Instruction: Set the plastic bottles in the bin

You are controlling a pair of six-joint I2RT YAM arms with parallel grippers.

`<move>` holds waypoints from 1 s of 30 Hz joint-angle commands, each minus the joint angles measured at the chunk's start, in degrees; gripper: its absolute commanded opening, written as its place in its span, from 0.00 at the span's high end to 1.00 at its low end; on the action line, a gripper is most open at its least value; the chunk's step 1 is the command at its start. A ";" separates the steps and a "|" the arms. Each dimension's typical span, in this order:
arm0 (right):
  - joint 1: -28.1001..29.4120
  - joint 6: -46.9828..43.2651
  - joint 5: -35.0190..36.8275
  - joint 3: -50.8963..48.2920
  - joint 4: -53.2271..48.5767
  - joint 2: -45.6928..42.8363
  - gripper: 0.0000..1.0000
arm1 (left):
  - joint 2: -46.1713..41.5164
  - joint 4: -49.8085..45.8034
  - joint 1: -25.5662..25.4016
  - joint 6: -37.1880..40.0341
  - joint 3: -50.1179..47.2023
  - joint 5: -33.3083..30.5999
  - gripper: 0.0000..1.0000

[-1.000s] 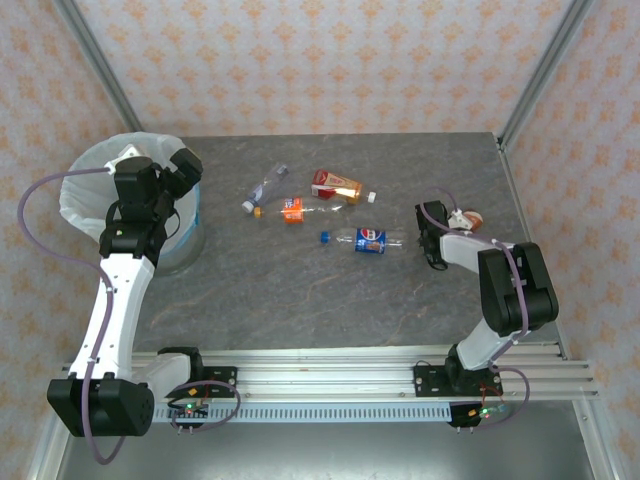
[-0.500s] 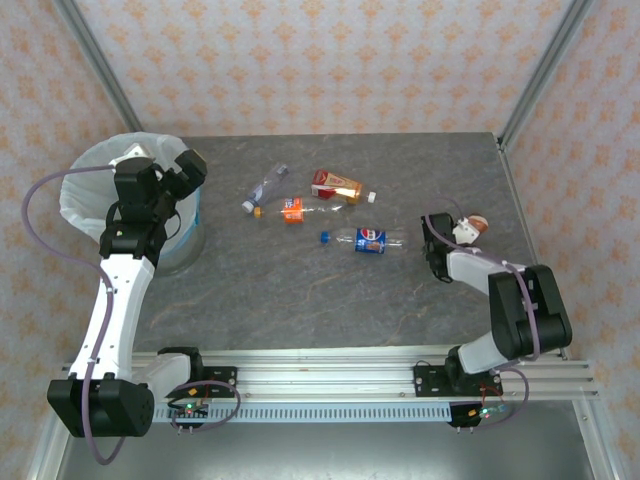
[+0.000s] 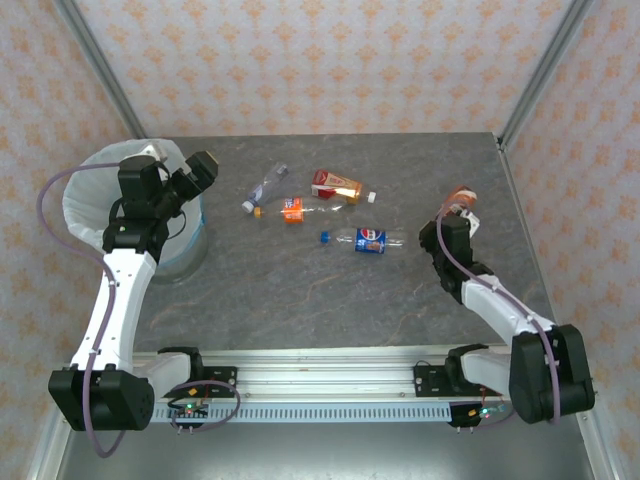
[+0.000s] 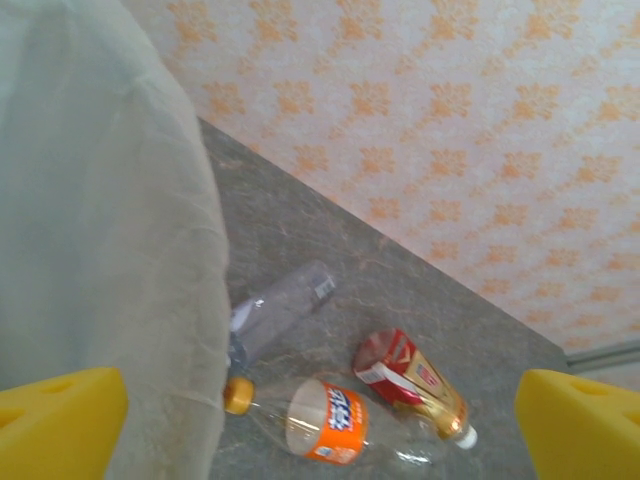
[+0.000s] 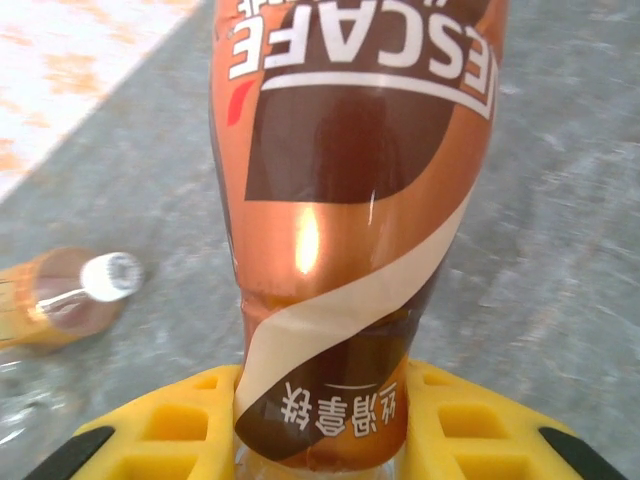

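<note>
**Bin** (image 3: 186,250): round, grey-blue, standing on the grey table (image 3: 300,310). It is lined with a translucent white bag (image 3: 82,200) folded over the rim.

**Left gripper** (image 3: 200,168): above the bin's right rim. The jaws are spread wide with nothing between them. In the wrist view its yellow fingers (image 4: 58,425) sit at the two lower corners, and the bag hangs just beside the left one.

**Bottles lying flat, listed by distance from the bin:**
- Clear bottle (image 3: 266,186): nearest, a little to the right of the bin, with no coloured label.
- Orange-label bottle (image 3: 293,208): just beyond the clear one, its orange cap pointing back toward the bin.
- Red-and-gold bottle (image 3: 336,184): further right of the bin, its white cap pointing away from it.
- Blue-label bottle (image 3: 371,240): further again, and on the near side of the red-and-gold one.

**Brown bottle** (image 3: 464,192): the farthest from the bin, well apart from it across the table. It is lifted off the surface. The wrist view shows a brown, copper and white label.

**Right gripper** (image 3: 460,212): closed tight on the brown bottle's neck end, with a yellow finger on either side of it.
</note>
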 commanded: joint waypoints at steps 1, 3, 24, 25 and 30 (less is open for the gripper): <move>1.56 -2.52 -6.09 -1.00 5.18 -2.18 1.00 | 0.53 0.77 -0.20 -2.15 0.42 7.09 0.00; 3.03 -3.69 -7.49 -0.92 6.47 -2.68 1.00 | 0.59 3.06 -0.76 -1.46 -0.11 10.81 0.00; 18.57 -11.40 -16.33 6.98 13.40 2.01 1.00 | 1.66 5.57 -13.26 1.24 -0.43 4.51 0.00; 19.03 -11.65 -16.54 7.48 13.49 2.55 1.00 | 1.90 4.30 -13.30 0.76 -0.06 1.69 0.00; 20.10 -12.17 -17.02 9.48 13.54 5.66 1.00 | 2.94 0.14 -13.26 1.07 2.41 -3.64 0.00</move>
